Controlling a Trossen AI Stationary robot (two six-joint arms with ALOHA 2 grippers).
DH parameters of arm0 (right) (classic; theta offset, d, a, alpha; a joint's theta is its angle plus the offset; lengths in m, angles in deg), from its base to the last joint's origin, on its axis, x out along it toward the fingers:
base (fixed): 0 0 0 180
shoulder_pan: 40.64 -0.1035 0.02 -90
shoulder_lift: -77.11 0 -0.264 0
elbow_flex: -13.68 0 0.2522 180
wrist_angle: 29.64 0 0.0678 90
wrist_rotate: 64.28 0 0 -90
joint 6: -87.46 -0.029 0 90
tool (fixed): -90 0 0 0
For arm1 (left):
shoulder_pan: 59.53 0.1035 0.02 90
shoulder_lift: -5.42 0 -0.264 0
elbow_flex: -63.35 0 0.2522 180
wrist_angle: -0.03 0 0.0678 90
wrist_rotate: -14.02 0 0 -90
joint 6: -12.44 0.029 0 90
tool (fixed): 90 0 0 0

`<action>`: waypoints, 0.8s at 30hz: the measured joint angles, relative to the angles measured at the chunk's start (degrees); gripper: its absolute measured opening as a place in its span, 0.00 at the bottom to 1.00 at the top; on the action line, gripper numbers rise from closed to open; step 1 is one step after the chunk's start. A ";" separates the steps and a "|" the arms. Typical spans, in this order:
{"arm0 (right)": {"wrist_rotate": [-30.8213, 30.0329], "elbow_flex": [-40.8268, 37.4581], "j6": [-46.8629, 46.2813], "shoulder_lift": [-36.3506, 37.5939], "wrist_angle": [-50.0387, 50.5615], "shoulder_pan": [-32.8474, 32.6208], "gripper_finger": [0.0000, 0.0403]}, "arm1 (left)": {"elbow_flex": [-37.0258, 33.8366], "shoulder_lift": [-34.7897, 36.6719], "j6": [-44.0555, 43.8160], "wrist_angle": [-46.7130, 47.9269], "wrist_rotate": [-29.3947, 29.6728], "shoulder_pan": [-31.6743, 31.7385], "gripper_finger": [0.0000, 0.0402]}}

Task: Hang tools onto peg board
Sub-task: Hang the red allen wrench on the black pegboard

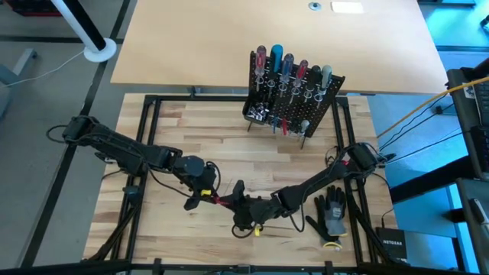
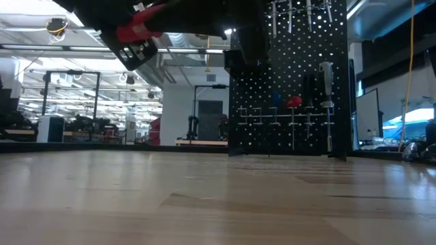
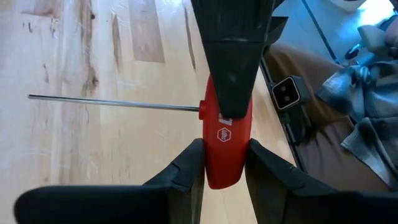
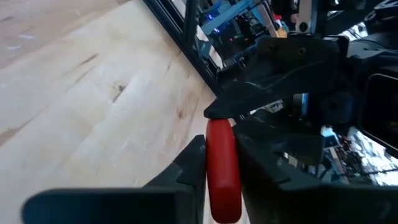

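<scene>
1. Counter (image 1: 176,130): pale wood.
2. Peg board (image 1: 306,107): far side, upright, tools in its rings.
3. Glove (image 1: 330,214): near right edge.
4. Left end effector (image 3: 225,163): clamped on the red screwdriver (image 3: 225,140) (held above the counter).
5. Right end effector (image 4: 221,168): fingers against the same handle.

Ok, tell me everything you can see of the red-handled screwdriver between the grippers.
The red-handled screwdriver has a smooth red handle with a small white hexagon logo and a thin, straight silver shaft. It is held level above the wooden table, clamped between the left gripper fingers, with the right gripper fingers also closed around the handle.
</scene>
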 joint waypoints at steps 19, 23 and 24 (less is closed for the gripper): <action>-18.93 -0.05 -10.40 4.09 2.05 -3.29 0.15 | 0.09 3.30 5.62 4.21 2.20 4.34 0.49; -28.88 -0.05 -17.24 8.04 8.01 -5.25 0.15 | 0.08 8.18 6.11 9.63 8.84 5.12 0.51; -31.97 -0.05 -20.04 9.13 10.59 -5.65 0.15 | -0.07 9.62 6.11 10.42 11.37 4.79 0.51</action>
